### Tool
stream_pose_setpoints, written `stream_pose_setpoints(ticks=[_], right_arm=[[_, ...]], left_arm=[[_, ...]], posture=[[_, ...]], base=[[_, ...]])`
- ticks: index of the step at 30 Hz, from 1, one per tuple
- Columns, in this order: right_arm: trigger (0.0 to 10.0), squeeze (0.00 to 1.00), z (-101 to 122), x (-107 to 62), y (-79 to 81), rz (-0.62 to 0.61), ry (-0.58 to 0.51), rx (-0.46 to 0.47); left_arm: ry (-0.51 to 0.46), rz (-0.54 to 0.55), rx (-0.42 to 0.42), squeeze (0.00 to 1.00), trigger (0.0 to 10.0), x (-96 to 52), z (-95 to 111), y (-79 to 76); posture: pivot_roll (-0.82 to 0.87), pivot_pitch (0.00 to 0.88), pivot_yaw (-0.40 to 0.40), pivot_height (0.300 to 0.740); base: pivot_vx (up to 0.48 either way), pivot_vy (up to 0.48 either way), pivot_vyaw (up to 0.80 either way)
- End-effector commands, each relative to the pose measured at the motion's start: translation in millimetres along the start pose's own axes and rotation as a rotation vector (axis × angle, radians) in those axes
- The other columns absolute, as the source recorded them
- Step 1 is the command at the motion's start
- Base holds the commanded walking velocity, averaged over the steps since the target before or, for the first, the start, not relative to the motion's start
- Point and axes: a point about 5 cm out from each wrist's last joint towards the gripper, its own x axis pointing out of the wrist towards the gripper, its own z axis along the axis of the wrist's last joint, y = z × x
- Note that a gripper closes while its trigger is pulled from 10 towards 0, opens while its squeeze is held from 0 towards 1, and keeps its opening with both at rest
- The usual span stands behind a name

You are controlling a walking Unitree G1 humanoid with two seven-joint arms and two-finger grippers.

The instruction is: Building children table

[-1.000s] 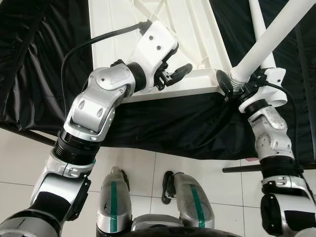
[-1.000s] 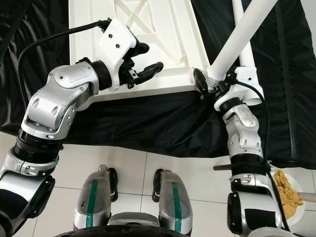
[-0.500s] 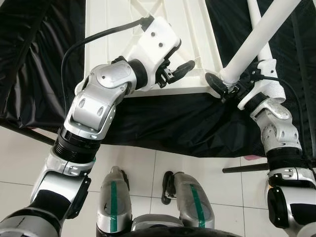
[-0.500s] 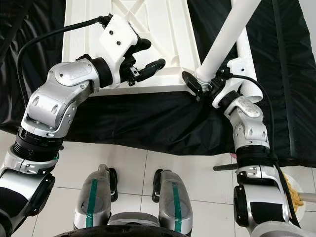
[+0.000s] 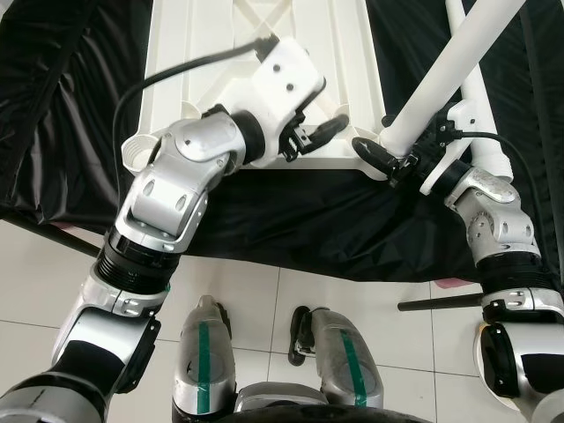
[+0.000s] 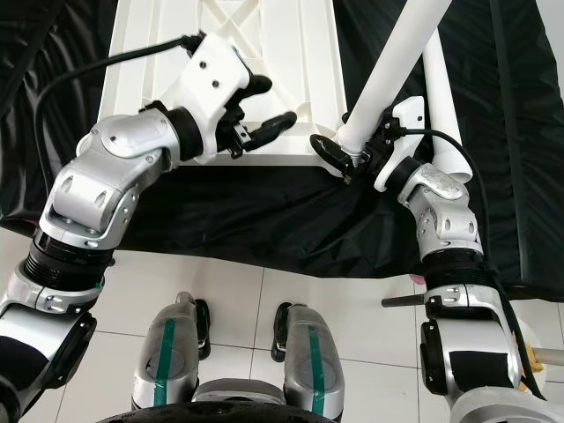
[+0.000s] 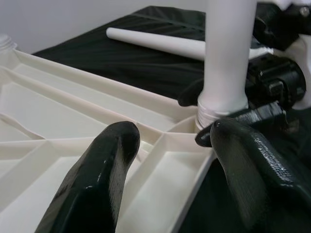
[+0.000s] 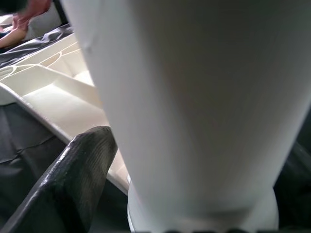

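Left eye view: a white tabletop (image 5: 256,53) lies upside down, ribbed underside up, on a desk draped in black cloth (image 5: 291,220). The left gripper (image 5: 317,132) is over the tabletop's near edge with its fingers spread apart, grasping nothing. The right gripper (image 5: 388,159) is clenched around the lower end of a white table leg (image 5: 441,84), which stands tilted with its threaded end at the tabletop's near right corner. A second white leg (image 5: 480,97) lies on the cloth just beyond the right wrist. A round corner socket (image 5: 134,152) shows at the tabletop's near left corner, beside the left elbow. The robot's feet (image 5: 273,361) stand on a tiled floor (image 5: 35,273). Right eye view: same arrangement; the held leg's end sits at the corner, and whether it is seated in the socket cannot be told. Left wrist view: the two black fingers (image 7: 97,179) are parted above the ribbed compartments of the tabletop, touching nothing visible; ahead, the table leg stands at the corner with the right gripper closed around its base, and the spare leg lies on the cloth behind. Right wrist view: the leg crosses close to the camera, one black finger (image 8: 73,179) lying against its side, the tabletop's edge just beyond it.
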Motion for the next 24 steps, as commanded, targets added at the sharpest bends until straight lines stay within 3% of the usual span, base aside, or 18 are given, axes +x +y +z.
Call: stream_pose_setpoints(ticks=[1, 24], right_arm=[[10.0, 0.0, 3.1, 3.5, 1.6, 0.038, 0.008, -0.01], [10.0, 0.0, 32.2, -5.2, -24.0, -0.014, -0.068, -0.058]], left_arm=[[0.002, -0.027, 0.012, 0.0, 10.0, 1.2, -1.3, -3.8], [-0.003, -0.036, 0.017, 0.0, 10.0, 2.4, -1.0, -6.9]], posture=[[0.08, 0.045, -0.046, 0.74], [0.07, 0.046, -0.04, 0.74]], base=[[0.0, 0.0, 0.0], [0.0, 0.0, 0.0]])
